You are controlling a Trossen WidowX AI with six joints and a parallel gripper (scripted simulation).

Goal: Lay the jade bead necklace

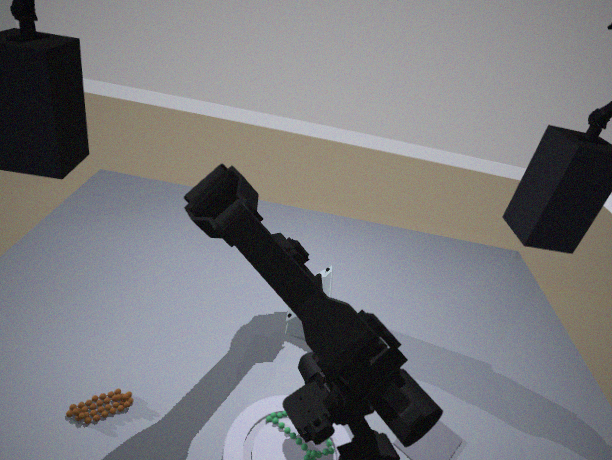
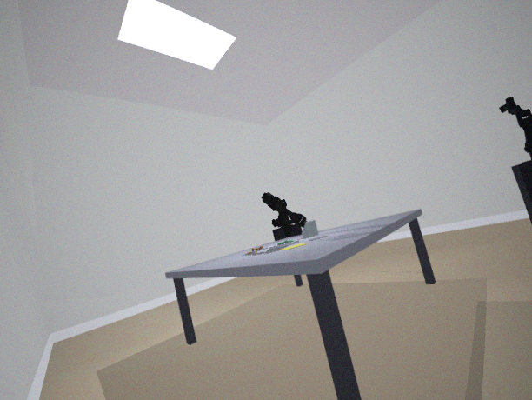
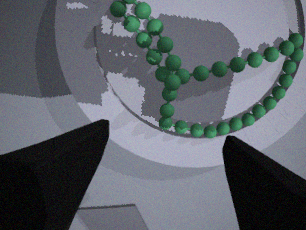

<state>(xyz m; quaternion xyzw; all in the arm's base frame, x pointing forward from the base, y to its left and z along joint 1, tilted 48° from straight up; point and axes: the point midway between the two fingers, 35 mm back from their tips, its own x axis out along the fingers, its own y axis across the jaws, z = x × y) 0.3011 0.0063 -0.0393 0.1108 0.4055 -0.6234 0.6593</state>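
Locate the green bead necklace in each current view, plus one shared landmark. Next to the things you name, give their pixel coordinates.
Top: bottom edge, right of centre, partly behind the arm.
Exterior: small, just below centre, on the table.
Wrist: upper middle to right, the jade bead necklace (image 1: 298, 441) (image 2: 286, 243) (image 3: 219, 69).
Shared landmark: the round bead board (image 1: 235, 425) (image 3: 200, 155) under it, top and wrist.
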